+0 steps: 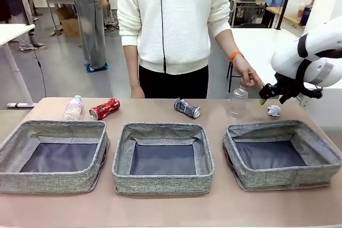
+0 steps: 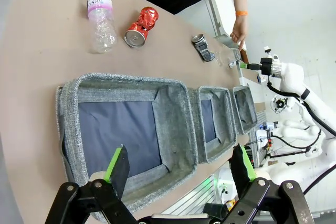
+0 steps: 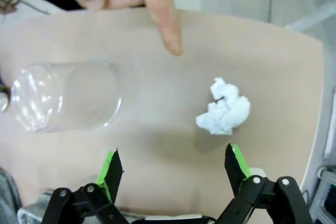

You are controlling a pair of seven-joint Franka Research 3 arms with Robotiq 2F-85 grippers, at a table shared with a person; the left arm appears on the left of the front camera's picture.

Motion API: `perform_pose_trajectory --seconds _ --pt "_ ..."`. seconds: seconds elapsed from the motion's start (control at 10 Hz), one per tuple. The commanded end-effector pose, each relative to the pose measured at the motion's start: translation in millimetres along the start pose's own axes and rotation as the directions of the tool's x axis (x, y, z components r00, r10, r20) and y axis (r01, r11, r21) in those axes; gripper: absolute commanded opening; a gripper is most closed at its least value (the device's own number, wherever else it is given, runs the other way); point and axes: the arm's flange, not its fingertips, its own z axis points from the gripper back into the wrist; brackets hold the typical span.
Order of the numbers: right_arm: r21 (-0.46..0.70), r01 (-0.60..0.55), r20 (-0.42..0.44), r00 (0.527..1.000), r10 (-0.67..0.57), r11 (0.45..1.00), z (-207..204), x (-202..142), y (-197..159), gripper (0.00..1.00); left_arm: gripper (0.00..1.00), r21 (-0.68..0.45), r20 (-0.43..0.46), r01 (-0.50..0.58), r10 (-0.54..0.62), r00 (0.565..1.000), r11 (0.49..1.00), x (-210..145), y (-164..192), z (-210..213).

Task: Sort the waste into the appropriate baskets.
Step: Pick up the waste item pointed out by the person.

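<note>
**Paper wad lying just off the open right gripper's line**

Three baskets are sitting in a row along the near edge of the table [image 1: 160, 206]: left basket [image 1: 53, 126], middle basket [image 1: 163, 127] and right basket [image 1: 278, 126]. The left gripper [image 2: 181, 163] is hanging beside the left basket with its jaws spread and nothing between them, well apart from the far right corner. The right gripper [image 3: 173, 163] is hovering there, jaws wide and holding nothing, so it is the nearer arm by far. The person's hand [image 1: 250, 77] is pointing down at the tabletop beyond it. The clear cup [image 3: 65, 96] is standing upside down to the left of that finger. The crumpled paper wad [image 3: 224, 107] is sitting to the right, just beyond the right basket's far rim. The wad is roundish, with no long axis to line up on. By my reading, the gripper is needing a short shift right and down.
</note>
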Motion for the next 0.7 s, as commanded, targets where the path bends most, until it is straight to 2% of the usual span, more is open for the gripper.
perform_pose_trajectory --seconds 0.0,0.2,0.6 --pt "-0.076 0.059 0.038 0.998 -0.057 0.995 14 16 -15 1.0 1.0 -0.018 0.014 0.02 -0.02 1.0 1.0 1 0 0" --pt "-0.079 0.087 0.074 0.994 -0.081 0.993 19 21 -32 1.0 1.0 -0.018 0.014 0.02 -0.02 1.0 1.0 1 0 0" --pt "-0.069 0.107 0.075 0.992 -0.102 0.992 0 27 -46 1.0 1.0 -0.018 0.014 0.02 -0.02 1.0 1.0 1 0 0"
